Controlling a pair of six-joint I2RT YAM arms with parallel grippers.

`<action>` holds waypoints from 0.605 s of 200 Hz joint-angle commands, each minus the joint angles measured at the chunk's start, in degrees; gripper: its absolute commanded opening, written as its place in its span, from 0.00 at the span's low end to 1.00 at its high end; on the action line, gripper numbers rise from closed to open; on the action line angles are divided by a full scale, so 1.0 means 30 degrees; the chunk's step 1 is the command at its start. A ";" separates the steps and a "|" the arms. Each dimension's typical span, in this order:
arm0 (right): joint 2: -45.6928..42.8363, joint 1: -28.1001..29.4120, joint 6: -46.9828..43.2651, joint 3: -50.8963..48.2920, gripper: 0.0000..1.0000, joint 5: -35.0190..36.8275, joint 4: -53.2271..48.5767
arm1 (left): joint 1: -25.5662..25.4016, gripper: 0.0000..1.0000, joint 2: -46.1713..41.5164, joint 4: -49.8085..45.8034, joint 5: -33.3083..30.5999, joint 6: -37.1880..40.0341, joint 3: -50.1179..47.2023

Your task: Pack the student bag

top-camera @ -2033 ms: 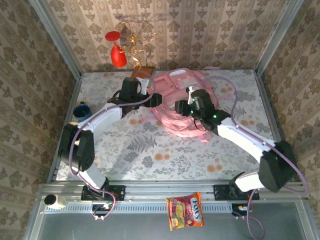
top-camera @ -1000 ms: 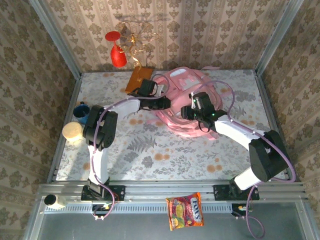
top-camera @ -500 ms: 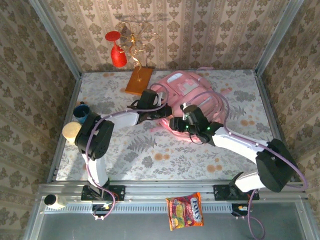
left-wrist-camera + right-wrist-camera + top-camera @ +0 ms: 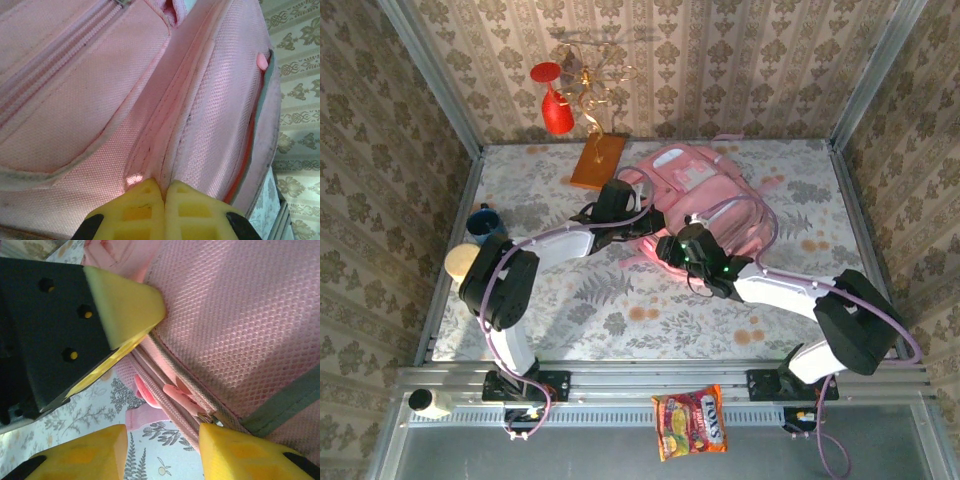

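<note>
**Position.** The student bag (image 4: pixel 705 190) lies flat at the far centre of the floral surface (image 4: pixel 620 310). Both arms reach across its near-left edge and cover part of that side from above.

**End effectors.**
- The left end effector (image 4: pixel 638 226) is at the bag's left edge. Seen from the wrist, its yellow fingers (image 4: pixel 145 205) are pressed tip to tip, pinching a raised ridge of pink fabric beside a zip seam.
- The right end effector (image 4: pixel 666 248) is at the bag's near-left corner, just beside the left one. Its fingers (image 4: pixel 240 450) stand partly apart and grip nothing.
- The zip track and a pink pull tab (image 4: pixel 175 390) lie across the gap between the right fingers. Whether either finger touches them cannot be told.
- The right wrist view also has the left unit's black body and one yellow finger resting against the bag's cloth.

**Condition of bag.**
- The bag is soft pink woven fabric with stitched seams.
- It carries a white patch (image 4: pixel 692 176) on its upper face and a grey trim band (image 4: pixel 280 400).
- Pink straps (image 4: pixel 765 190) loop out on the right side.

**Surroundings.**
- A brown flat board (image 4: pixel 598 160) lies near the bag's far-left corner.
- A red ornament (image 4: pixel 553 105) hangs beyond the board, against the back wall.
- A blue cup (image 4: pixel 483 222) and a tan round object (image 4: pixel 463 262) sit at the surface's left edge, well apart from the bag.
- A snack packet (image 4: pixel 690 422) lies on the metal frame below the arm bases.
- A white container (image 4: pixel 428 402) stands at the frame's near-left end.
</note>
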 commanded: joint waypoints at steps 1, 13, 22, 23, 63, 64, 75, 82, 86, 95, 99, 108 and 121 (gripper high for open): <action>0.0755 0.0271 0.1787 -0.0330 0.43 0.3347 0.0745 | -0.0499 0.00 -0.1104 0.0310 0.1228 -0.0077 0.0076; 0.1139 0.0428 0.2679 -0.0367 0.42 0.3860 0.1051 | -0.0584 0.00 -0.1051 0.0244 0.1200 -0.0008 0.0144; 0.1352 0.0640 0.3247 -0.0468 0.41 0.4378 0.1330 | -0.0588 0.00 -0.0978 0.0225 0.1154 -0.0008 0.0164; 0.1364 0.0666 0.3308 -0.0465 0.41 0.4497 0.1343 | -0.0589 0.00 -0.0975 0.0237 0.1161 -0.0009 0.0151; 0.1088 0.1731 0.4821 -0.1284 0.36 0.7092 0.1669 | -0.0614 0.00 -0.0619 0.0244 0.1193 0.0019 0.0292; 0.1071 0.1754 0.4857 -0.1298 0.36 0.7114 0.1674 | -0.0602 0.00 -0.0620 0.0246 0.1196 0.0019 0.0288; 0.0962 0.1763 0.5121 -0.1425 0.35 0.7306 0.1615 | -0.0618 0.00 -0.0548 0.0241 0.1221 0.0058 0.0333; 0.0880 0.1792 0.5149 -0.1456 0.35 0.7409 0.1691 | -0.0610 0.00 -0.0470 0.0248 0.1210 0.0078 0.0349; 0.0825 0.1805 0.5177 -0.1471 0.35 0.7434 0.1714 | -0.0618 0.00 -0.0433 0.0233 0.1227 0.0093 0.0365; 0.0656 0.1868 0.5258 -0.1538 0.34 0.7555 0.1686 | -0.0617 0.00 -0.0365 0.0240 0.1228 0.0107 0.0428; 0.0568 0.1903 0.5171 -0.1545 0.34 0.7641 0.1679 | -0.0611 0.00 -0.0331 0.0218 0.1220 0.0104 0.0445; 0.0390 0.1955 0.5206 -0.1569 0.32 0.7707 0.1488 | -0.0613 0.00 -0.0237 0.0193 0.1237 0.0108 0.0530; 0.0084 0.2064 0.5304 -0.1928 0.31 0.7836 0.1773 | -0.0611 0.00 -0.0157 0.0184 0.1229 0.0108 0.0591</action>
